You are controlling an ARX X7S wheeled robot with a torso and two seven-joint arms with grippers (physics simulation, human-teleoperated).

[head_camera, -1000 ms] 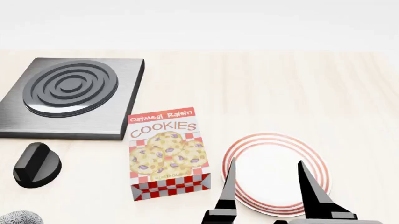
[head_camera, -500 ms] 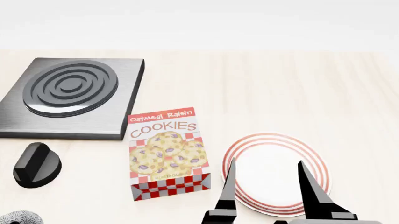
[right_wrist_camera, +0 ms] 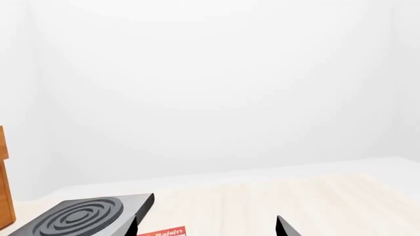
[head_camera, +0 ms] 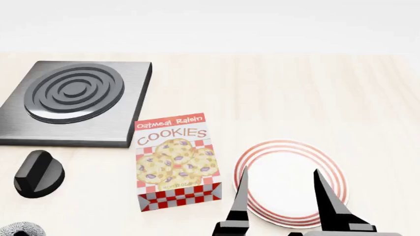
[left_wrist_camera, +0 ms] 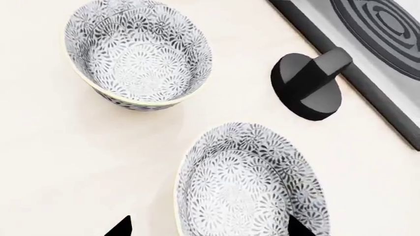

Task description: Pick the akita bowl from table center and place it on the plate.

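Two alike grey-and-white floral bowls show in the left wrist view. One akita bowl lies between the spread fingertips of my left gripper, which is open around it. The other bowl stands farther off; I cannot tell which one is the task's. In the head view only a sliver of a bowl shows at the bottom left corner. The red-ringed white plate lies at the lower right. My right gripper hovers open over it, holding nothing.
A cookies box stands just left of the plate. A black knob sits between the bowls and the grey stove burner at the back left. The right wrist view shows the burner and the far wall.
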